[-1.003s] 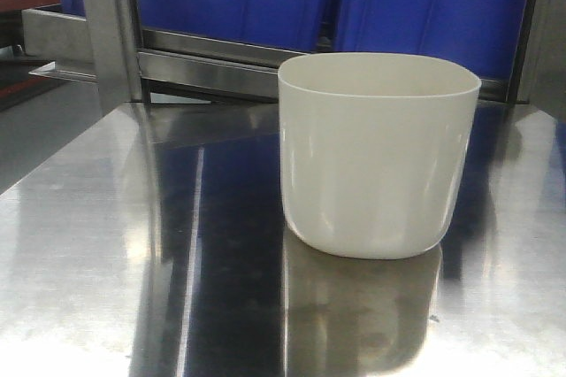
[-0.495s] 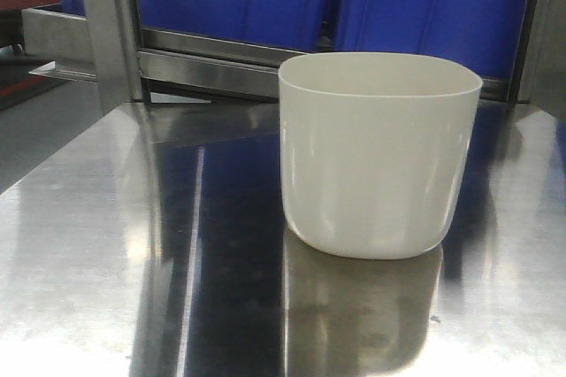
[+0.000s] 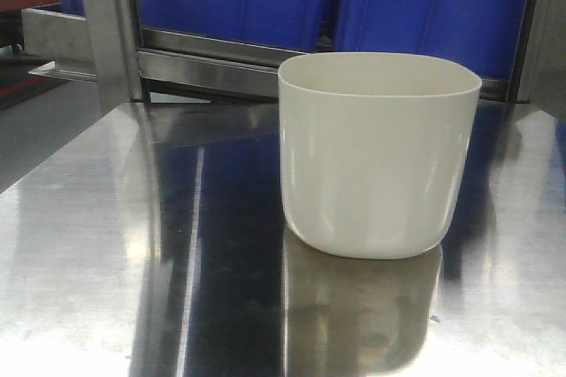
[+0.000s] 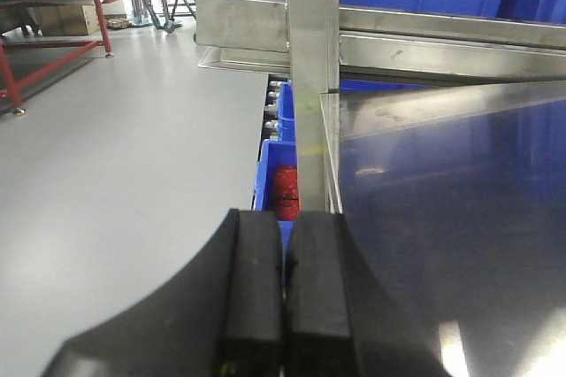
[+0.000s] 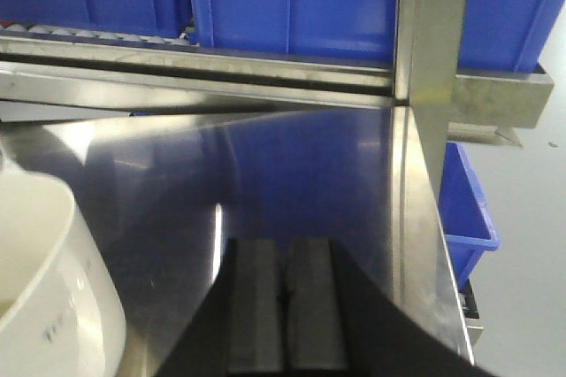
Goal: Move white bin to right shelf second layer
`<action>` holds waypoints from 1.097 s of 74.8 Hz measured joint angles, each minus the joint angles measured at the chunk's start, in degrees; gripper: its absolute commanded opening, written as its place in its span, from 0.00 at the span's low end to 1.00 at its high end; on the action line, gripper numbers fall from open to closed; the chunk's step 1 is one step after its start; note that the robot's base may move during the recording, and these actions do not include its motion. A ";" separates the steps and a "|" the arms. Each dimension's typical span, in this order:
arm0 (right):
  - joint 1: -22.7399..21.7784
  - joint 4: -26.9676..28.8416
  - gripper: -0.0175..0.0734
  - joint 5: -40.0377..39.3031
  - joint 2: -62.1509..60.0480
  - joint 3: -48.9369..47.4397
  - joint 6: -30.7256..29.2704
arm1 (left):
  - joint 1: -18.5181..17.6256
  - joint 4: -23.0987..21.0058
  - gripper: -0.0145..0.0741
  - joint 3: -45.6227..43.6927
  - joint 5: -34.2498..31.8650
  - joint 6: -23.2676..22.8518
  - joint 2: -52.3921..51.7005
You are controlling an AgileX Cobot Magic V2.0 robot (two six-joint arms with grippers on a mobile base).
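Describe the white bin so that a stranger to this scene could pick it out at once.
Find the shiny steel tabletop in front of the blue crates. Standing upright on its right half is the white bin. It alone is cream-white, rounded-square and plain-walled; the crates behind are blue and rectangular.

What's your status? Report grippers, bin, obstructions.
Left gripper shut, empty. Right gripper shut, empty. White bin upright on steel tabletop, untouched. Blue crates on rack behind it.
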 measured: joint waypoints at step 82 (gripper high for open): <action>0.21 1.38 0.78 35.06 27.97 -31.45 -2.51 | 0.00 0.00 0.26 0.00 0.00 0.00 0.00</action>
